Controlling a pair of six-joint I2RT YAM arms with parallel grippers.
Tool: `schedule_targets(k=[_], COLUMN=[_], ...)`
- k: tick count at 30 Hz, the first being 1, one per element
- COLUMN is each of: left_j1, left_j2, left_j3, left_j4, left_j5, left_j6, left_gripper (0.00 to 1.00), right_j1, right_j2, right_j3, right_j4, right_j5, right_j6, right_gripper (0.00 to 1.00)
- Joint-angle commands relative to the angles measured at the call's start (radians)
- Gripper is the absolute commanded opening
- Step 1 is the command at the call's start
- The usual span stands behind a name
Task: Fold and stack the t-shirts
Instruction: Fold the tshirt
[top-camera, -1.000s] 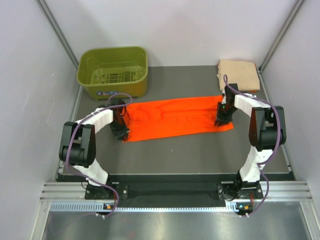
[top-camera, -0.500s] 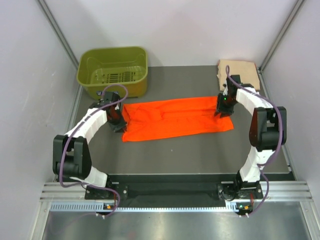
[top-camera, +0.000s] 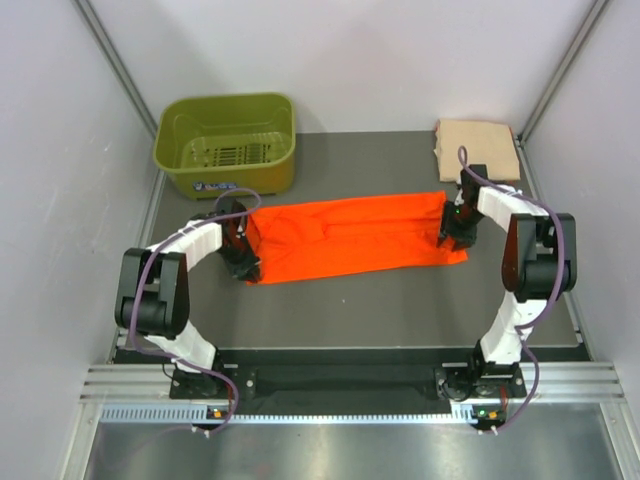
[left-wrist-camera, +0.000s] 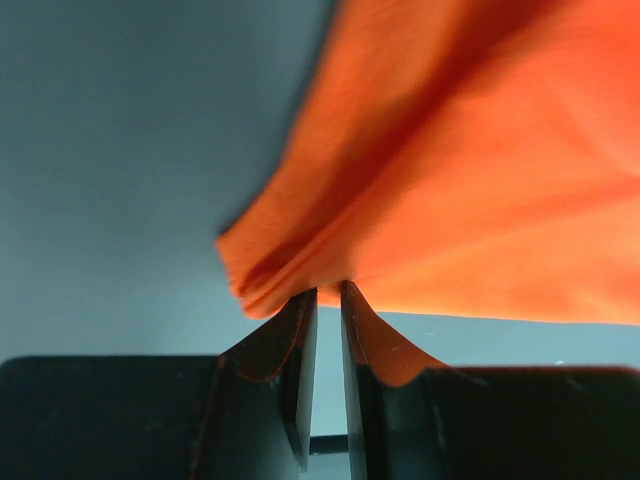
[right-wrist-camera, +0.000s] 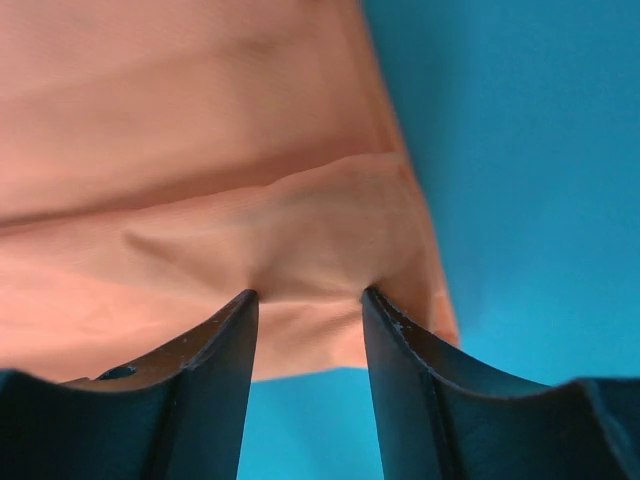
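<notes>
**Asker:** What did the overhead view show?

**Describer:** An orange shirt (top-camera: 350, 238) lay as a long band across the middle of a grey table (top-camera: 380, 310). The left claw (top-camera: 243, 262) sat at its left end and the right claw (top-camera: 452, 235) at its right end. A peach shirt (top-camera: 478, 150), already folded, rested in the far right corner. A green basket (top-camera: 225, 140) stood far left, close to the orange shirt.

**Asker:** And the left wrist view?

**Describer:** The left claw (left-wrist-camera: 322, 292) had its jaws narrow, almost together, resting at a bunched corner of the orange shirt (left-wrist-camera: 480, 150), which rose blurred from the tips.

**Asker:** The right wrist view?

**Describer:** The right claw (right-wrist-camera: 307, 292) had its jaws apart, pressed onto the cloth near its edge. A small pucker sat between them, and it did not look clamped.

**Asker:** What did the fold seem to need?

**Describer:** Probably both claws closing firmly on every layer first. Then both ends would lift level and together, with the band kept taut, so that it folded squarely.
</notes>
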Motion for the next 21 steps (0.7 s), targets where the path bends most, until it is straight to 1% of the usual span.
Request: schedule_targets(k=[1, 3, 4, 9, 12, 15, 16, 18, 21], left_j1=[0.021, 0.026, 0.026, 0.026, 0.026, 0.026, 0.026, 0.024, 0.026], left_j2=[0.007, 0.013, 0.012, -0.010, -0.039, -0.075, -0.109, -0.144, -0.194], left_j3=[-0.019, -0.012, 0.002, 0.037, 0.045, 0.051, 0.060, 0.073, 0.106], left_j4=[-0.019, -0.027, -0.035, -0.073, -0.089, -0.081, -0.076, -0.056, -0.026], left_j5=[-0.030, -0.030, -0.028, -0.068, -0.080, -0.071, -0.071, -0.074, -0.103], left_j6=[-0.037, -0.031, -0.019, 0.010, 0.013, 0.016, 0.023, 0.027, 0.033], left_gripper=[0.21, 0.20, 0.18, 0.18, 0.18, 0.20, 0.20, 0.26, 0.39], right_j1=[-0.058, -0.075, -0.077, -0.069, -0.057, -0.046, -0.043, -0.034, -0.022], right_j2=[-0.037, -0.044, -0.064, -0.096, -0.112, -0.118, -0.116, -0.098, -0.058], right_j3=[-0.071, -0.096, -0.103, -0.055, -0.021, 0.028, 0.045, 0.097, 0.156], right_j4=[-0.006, -0.004, 0.001, -0.033, -0.050, -0.056, -0.056, -0.058, -0.044], right_j5=[0.071, 0.087, 0.111, 0.096, 0.029, -0.004, -0.008, -0.034, -0.092], right_j6=[-0.022, -0.025, -0.031, -0.030, -0.025, -0.025, -0.025, -0.022, 0.009], right_gripper=[0.47, 0.47, 0.48, 0.49, 0.51, 0.54, 0.54, 0.56, 0.59])
